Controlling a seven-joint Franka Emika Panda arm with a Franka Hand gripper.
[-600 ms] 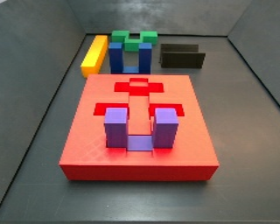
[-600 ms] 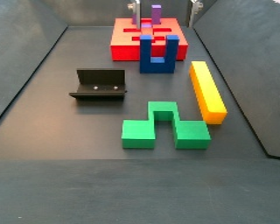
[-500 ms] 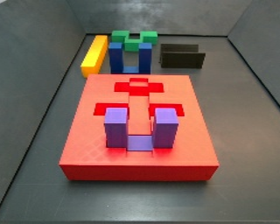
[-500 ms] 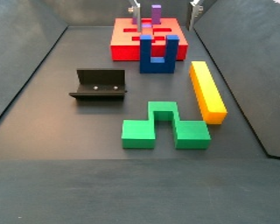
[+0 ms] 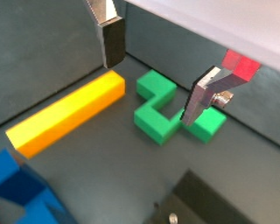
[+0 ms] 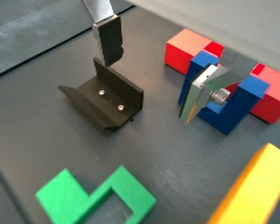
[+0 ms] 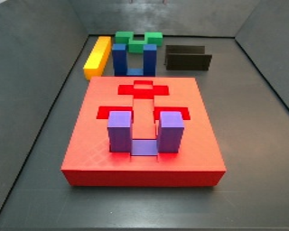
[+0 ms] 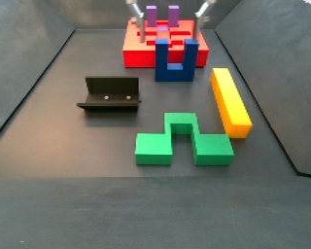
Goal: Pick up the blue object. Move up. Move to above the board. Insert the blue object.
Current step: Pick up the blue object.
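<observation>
A: What sits in the board point(image 7: 98, 153) now?

B: The purple block point(image 7: 146, 132) — it stands in a recess near the front edge in a side view, prongs up. Behind it a cross-shaped recess point(image 7: 142, 88) shows the red floor; I see nothing in it.

A: And the blue object point(image 8: 174, 61)?

B: On the floor, just beside the board's short edge, upright w/ two prongs up. In a side view point(image 7: 135, 58) it is behind the board, and the green block point(image 7: 140, 40) looks directly behind it; whether they touch, I cannot tell.

A: Gripper?

B: The gripper point(image 6: 154, 68) hangs over the floor, wide apart, nothing between the fingers. In a wrist view one finger point(image 6: 108, 39) is above the fixture point(image 6: 105, 98), the other finger point(image 6: 205, 94) is in front of the blue object. In a side view only the finger tips point(image 8: 137, 11) show at the top edge, against the far wall.

A: Room around?

B: Left to right in a side view: the fixture point(image 8: 110, 95) stands alone w/ open floor around it, then the green block point(image 8: 182, 139) near the middle, then the yellow bar point(image 8: 228, 99) along the right wall. The floor in front of the green block is open. Btw. the fixture and the blue object there is a free strip.
</observation>
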